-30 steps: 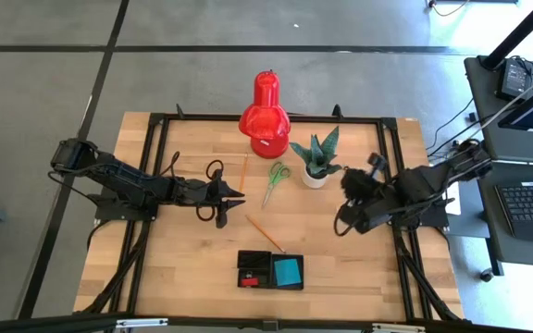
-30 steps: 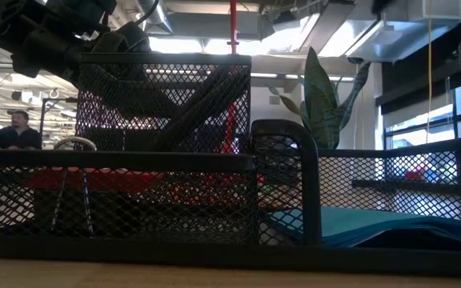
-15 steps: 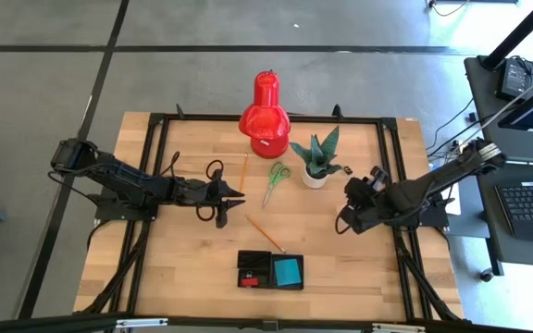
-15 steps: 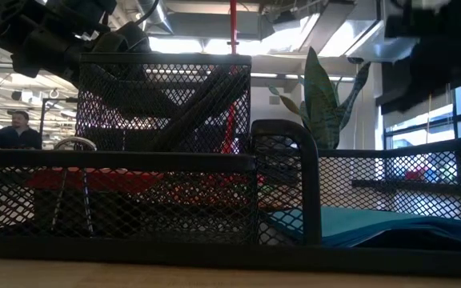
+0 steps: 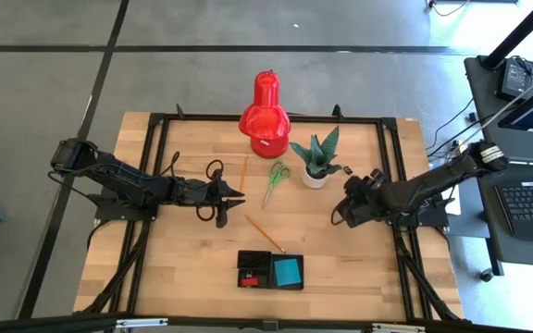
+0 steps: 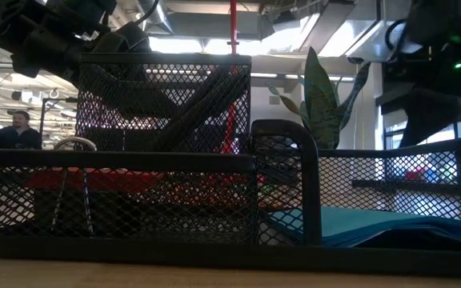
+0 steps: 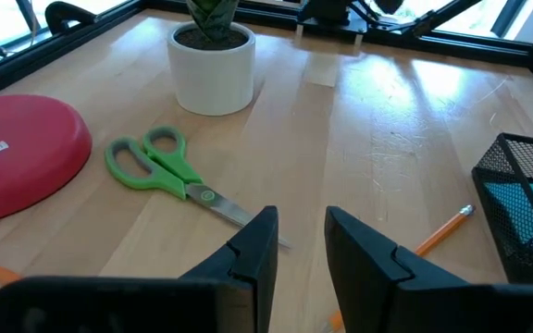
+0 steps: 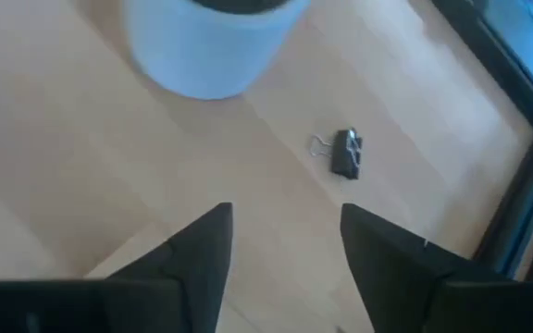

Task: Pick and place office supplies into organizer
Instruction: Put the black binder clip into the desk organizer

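The pale wooden table [image 5: 192, 250] carries everything, with the big red lamp-like object [image 5: 265, 116] at its far edge and a spiky green plant in a white round pot [image 5: 316, 159] just beside it. The low black wire-mesh organizer [image 5: 270, 270] stands near the front edge; a blue square note pad [image 5: 287, 271] lies in its right compartment and a small red piece [image 5: 247, 282] in its left.

The left gripper [image 7: 296, 242] is held low at mid-table, its fingers parted only narrowly and empty, with the green-handled scissors [image 7: 167, 172] lying ahead of it. One thin orange pencil [image 5: 266, 234] lies between the scissors and the organizer, another [image 5: 243, 173] beside the lamp base.

The right gripper [image 8: 283, 248] is about half open and empty, aimed at the small black binder clip [image 8: 344, 154] lying near the white pot. This clip is judged to be the step in hand. The fingers should be centred over the clip's black body, not its wire loop, and lowered until the table is nearly touched before closing, with the pot kept clear.
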{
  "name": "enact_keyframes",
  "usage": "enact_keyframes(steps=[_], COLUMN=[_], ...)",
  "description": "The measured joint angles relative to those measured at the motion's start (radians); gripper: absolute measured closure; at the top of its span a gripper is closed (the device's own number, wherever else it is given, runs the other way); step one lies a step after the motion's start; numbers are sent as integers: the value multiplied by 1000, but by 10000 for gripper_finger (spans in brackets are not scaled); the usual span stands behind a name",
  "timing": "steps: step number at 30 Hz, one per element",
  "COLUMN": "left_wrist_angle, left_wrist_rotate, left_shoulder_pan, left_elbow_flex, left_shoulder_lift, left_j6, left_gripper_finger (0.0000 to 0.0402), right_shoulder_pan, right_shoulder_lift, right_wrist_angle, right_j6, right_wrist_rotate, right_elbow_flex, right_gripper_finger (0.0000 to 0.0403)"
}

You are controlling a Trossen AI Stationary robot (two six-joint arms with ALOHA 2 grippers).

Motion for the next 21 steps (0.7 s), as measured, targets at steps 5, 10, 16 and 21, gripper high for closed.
enact_keyframes(steps=[5, 10, 16, 21], left_wrist_angle=[0, 0, 0, 0], left_wrist_rotate=[0, -1, -1, -1], left_shoulder_pan=[0, 0, 0, 0], left_elbow_flex=[0, 0, 0, 0], left_shoulder_lift=[0, 0, 0, 0], left_j6=[0, 65, 168, 192], left_gripper_finger=[315, 315, 315, 315], right_shoulder_pan=[-146, -236, -324, -384], right_shoulder_lift=[0, 0, 0, 0], right_wrist_angle=[40, 116, 127, 127], right_j6=[-58, -275, -378, -455], right_wrist_rotate=[-74, -81, -81, -89], right_elbow_flex=[-1, -1, -1, -1], right_gripper_finger=[208, 210, 210, 210])
